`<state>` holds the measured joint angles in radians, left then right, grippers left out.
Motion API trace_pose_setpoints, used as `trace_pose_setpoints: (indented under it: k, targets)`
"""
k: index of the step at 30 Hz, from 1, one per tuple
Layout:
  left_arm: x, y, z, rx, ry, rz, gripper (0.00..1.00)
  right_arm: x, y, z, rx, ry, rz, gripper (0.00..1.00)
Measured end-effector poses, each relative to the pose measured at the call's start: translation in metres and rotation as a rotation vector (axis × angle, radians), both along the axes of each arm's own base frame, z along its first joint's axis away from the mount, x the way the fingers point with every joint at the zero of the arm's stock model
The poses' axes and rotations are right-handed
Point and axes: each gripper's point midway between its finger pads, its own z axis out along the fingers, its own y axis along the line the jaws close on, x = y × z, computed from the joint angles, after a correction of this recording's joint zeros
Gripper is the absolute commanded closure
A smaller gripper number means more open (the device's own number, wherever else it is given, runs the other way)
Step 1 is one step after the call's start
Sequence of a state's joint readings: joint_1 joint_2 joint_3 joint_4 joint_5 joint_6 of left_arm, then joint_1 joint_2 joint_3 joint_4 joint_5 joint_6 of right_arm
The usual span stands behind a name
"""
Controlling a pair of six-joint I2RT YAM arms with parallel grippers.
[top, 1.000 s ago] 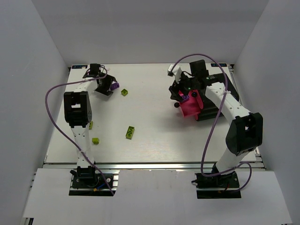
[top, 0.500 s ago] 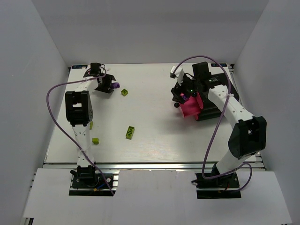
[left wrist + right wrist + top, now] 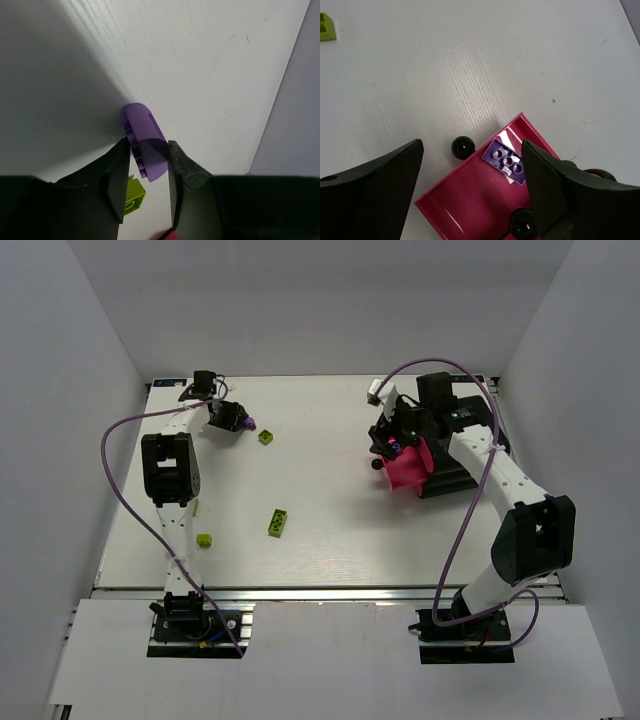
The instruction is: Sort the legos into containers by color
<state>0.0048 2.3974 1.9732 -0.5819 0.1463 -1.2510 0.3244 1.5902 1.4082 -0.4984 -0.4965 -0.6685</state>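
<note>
- On your left wrist view, the left gripper (image 3: 148,145) pinches a purple lego (image 3: 142,130) on the table (image 3: 200,60).
- On your right wrist view, the right gripper (image 3: 472,145) is spread wide over the pink drawer (image 3: 465,200), with an oblong purple lego (image 3: 505,161) inside.
- Your top view and right wrist view show the lime lego (image 3: 278,523) mid-table.

No words, numbers, labels or signs can be read anywhere in these views.
</note>
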Motion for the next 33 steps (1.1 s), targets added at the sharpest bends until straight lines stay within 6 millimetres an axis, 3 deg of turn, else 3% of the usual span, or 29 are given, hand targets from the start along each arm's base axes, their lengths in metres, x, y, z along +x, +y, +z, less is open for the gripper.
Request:
trace_pose_setpoints:
  k: [4,8,11,13,14,17,18,21,28,33]
  targets:
    - [-0.001,-0.003,0.001,0.005,-0.045,-0.067,0.84,0.000,0.000,0.001,0.005,-0.003,0.002,0.16]
    - [-0.016,-0.015,0.010,0.008,-0.128,-0.209,0.87,-0.007,-0.002,0.005,0.014,-0.010,-0.002,0.16]
    - [-0.032,-0.033,0.036,-0.020,-0.254,-0.323,0.88,-0.011,-0.003,0.014,0.037,-0.026,-0.016,0.17]
    - [-0.047,-0.049,0.065,-0.053,-0.358,-0.390,0.88,-0.014,-0.005,0.021,0.058,-0.039,-0.030,0.19]
    - [-0.054,-0.059,0.083,-0.070,-0.416,-0.428,0.88,-0.016,-0.006,0.023,0.067,-0.044,-0.037,0.21]
    - [-0.069,-0.093,0.136,-0.113,-0.583,-0.545,0.88,-0.017,-0.012,0.031,0.096,-0.068,-0.088,0.41]
    - [-0.074,-0.109,0.154,-0.128,-0.641,-0.593,0.88,-0.017,-0.015,0.032,0.103,-0.074,-0.111,0.62]
    - [-0.098,-0.158,0.185,-0.182,-0.747,-0.733,0.88,-0.012,-0.028,0.039,0.126,-0.101,-0.212,1.00]
    - [-0.166,-0.266,0.198,-0.349,-0.782,-0.997,0.88,0.017,-0.073,0.076,0.210,-0.207,-0.541,1.00]
    - [-0.208,-0.318,0.185,-0.425,-0.742,-1.120,0.87,0.019,-0.103,0.112,0.284,-0.299,-0.678,1.00]
